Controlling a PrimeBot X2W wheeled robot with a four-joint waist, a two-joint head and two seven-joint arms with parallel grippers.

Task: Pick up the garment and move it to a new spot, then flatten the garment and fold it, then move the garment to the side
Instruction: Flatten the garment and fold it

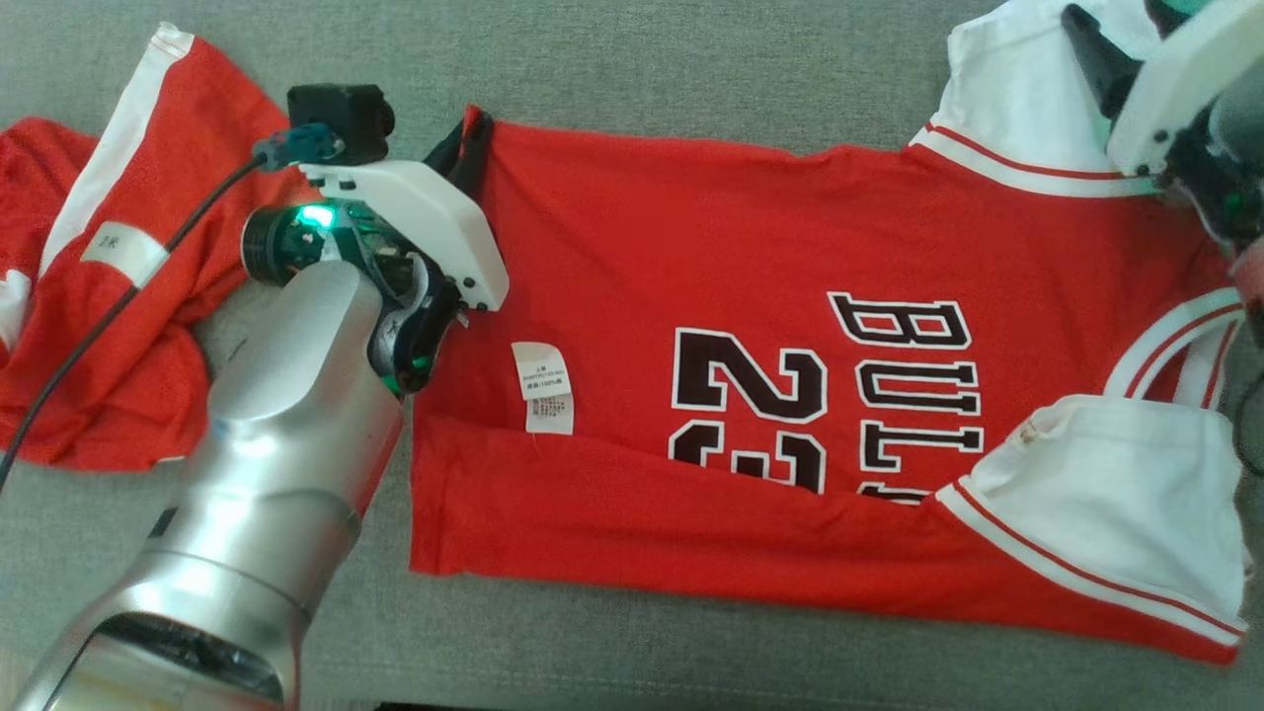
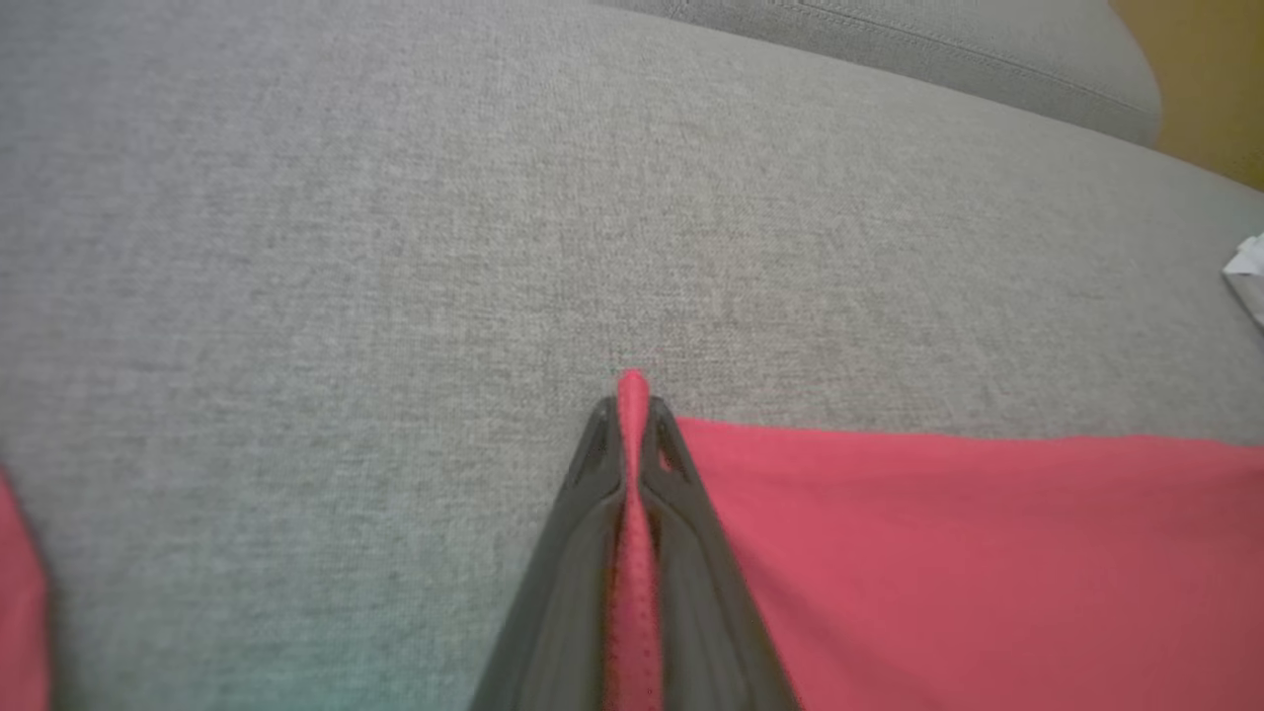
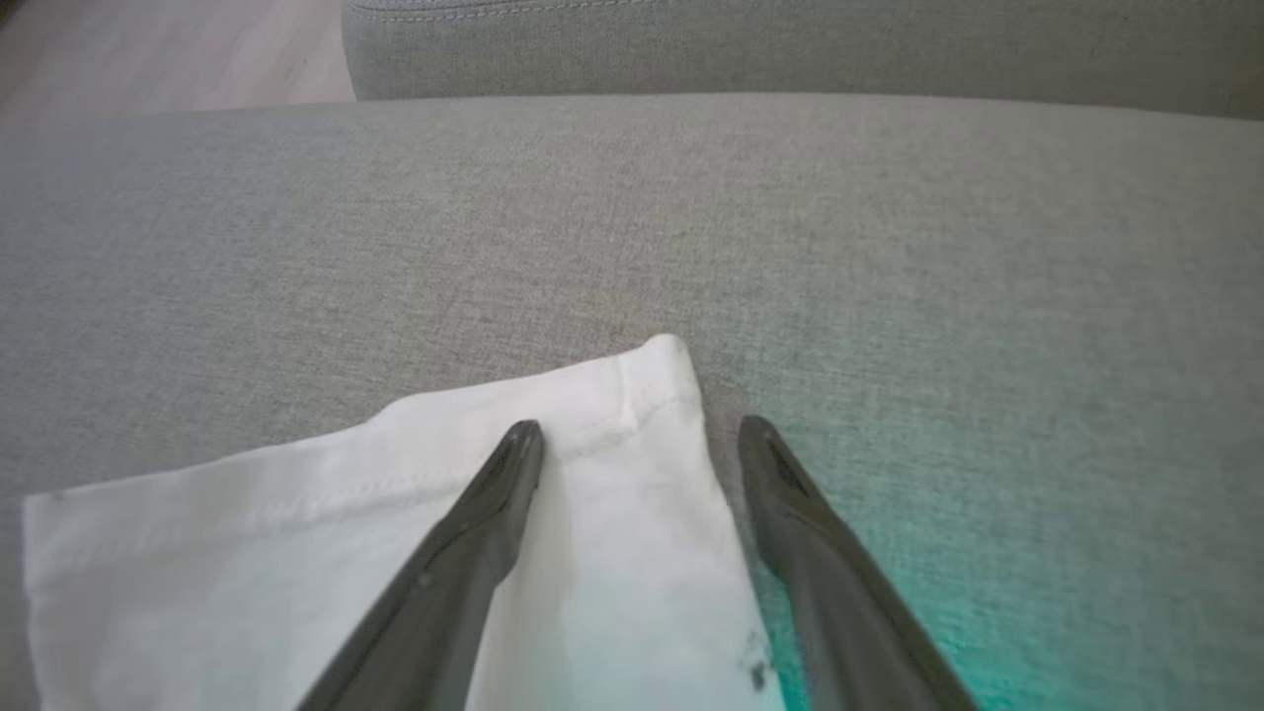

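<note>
Red jersey shirt with white sleeves and black "BULLS 23" lettering (image 1: 691, 247) lies spread sideways across the grey fabric sofa seat (image 1: 691, 59), hem toward the robot's left and collar toward its right. Its near long edge is folded up over the lower part of the lettering, and a white care label (image 1: 543, 385) shows near the hem.

The left tool (image 2: 632, 415) is clamped on the far hem corner, with a ridge of red cloth pinched between its two dark fingers.

The right tool (image 3: 642, 444) stands with its fingers apart at the corner of the far white sleeve (image 3: 296, 533): one finger is over the sleeve, the other over the bare seat just beside the sleeve's edge.

A crumpled red garment with a white stripe (image 1: 118, 395) lies near the shirt's hem, on the robot's left.
</note>
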